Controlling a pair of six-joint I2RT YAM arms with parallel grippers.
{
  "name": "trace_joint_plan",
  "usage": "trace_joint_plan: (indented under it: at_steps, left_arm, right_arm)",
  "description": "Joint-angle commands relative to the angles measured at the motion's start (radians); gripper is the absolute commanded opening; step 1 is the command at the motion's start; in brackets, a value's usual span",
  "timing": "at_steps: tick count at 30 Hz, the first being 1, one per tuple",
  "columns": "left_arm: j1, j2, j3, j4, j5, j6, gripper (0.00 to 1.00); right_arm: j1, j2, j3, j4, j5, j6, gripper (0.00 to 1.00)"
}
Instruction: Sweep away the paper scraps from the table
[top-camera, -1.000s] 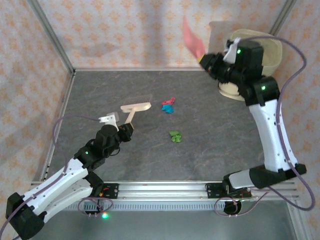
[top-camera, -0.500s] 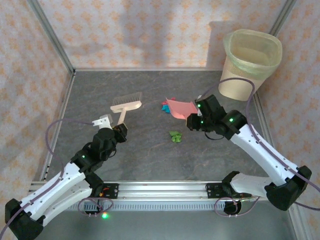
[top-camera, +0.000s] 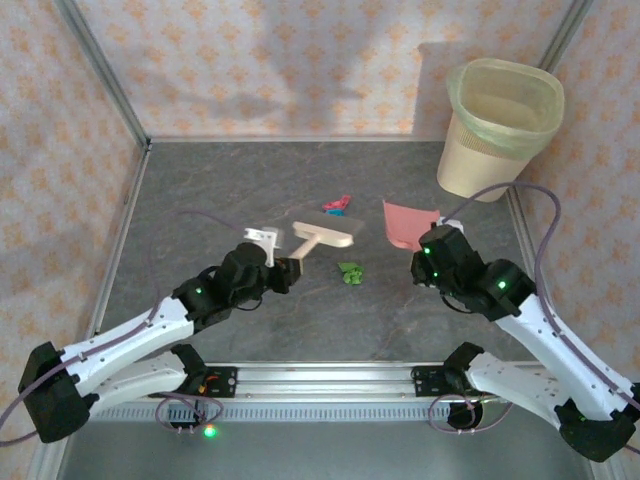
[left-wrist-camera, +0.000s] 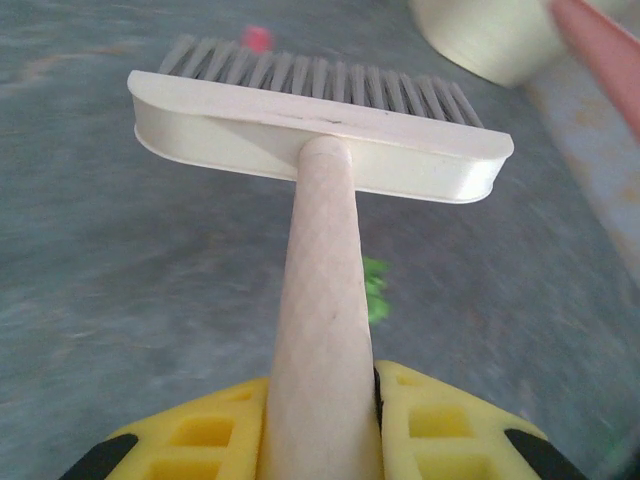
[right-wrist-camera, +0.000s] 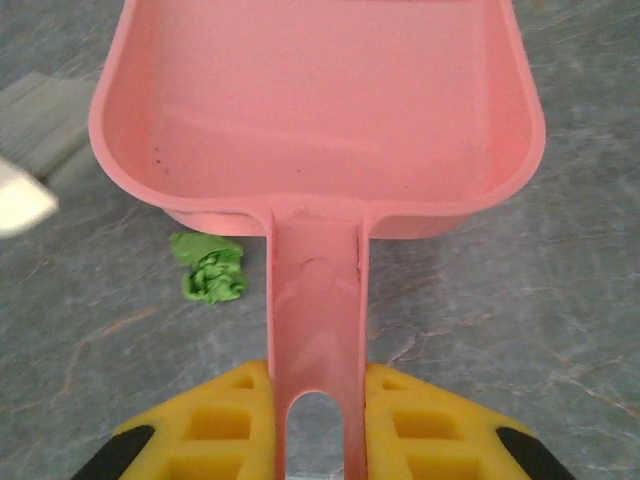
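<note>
Dark grey stone-patterned table (top-camera: 200, 200) spreads between the floral walls, railed in aluminium. At its far right corner stands a pale bin (top-camera: 500, 125), upright and lined with a yellowish bag.

The pink dustpan (top-camera: 405, 222) sits right of centre, its mouth toward the far wall. Its handle is pinched between the yellow fingers of the right gripper (top-camera: 428, 243), which are pressed tight against it in the right wrist view (right-wrist-camera: 318, 420). Whether the pan's lip meets the table I cannot tell.

The cream brush (top-camera: 322, 236) lies left of the pan, a small gap from it. The left gripper (top-camera: 287, 272) is clamped on its handle (the handle fills the gap between the fingers (left-wrist-camera: 322, 420)).

A green wad (top-camera: 350, 272) rests on the table between brush and pan, just beside the brush head's near right end. Red and blue wads (top-camera: 337, 207) lie together just beyond the bristles.
</note>
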Motion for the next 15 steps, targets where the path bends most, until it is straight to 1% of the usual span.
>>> trace_joint_plan:
  at_steps: [1,5,8,11,15]
  left_arm:
    - [-0.087,0.042,0.084,-0.017,0.048,0.076,0.0]
    - [-0.204,0.123,0.127,-0.074,0.041,0.091,0.0]
    - [-0.277,0.179,0.147,-0.127,-0.011,0.103,0.0]
    - [-0.313,0.258,0.194,-0.216,-0.043,0.111,0.0]
    - [-0.327,0.342,0.249,-0.334,-0.156,0.09,0.0]
  right_arm:
    - [0.003,-0.05,-0.03,-0.048,0.155,0.052,0.0]
    - [-0.012,-0.073,-0.024,-0.074,0.234,0.067,0.0]
    - [-0.035,-0.084,-0.023,-0.075,0.233,0.065,0.0]
    - [-0.063,-0.098,-0.027,-0.066,0.214,0.048,0.0]
    - [-0.079,-0.101,-0.035,-0.063,0.168,0.029,0.0]
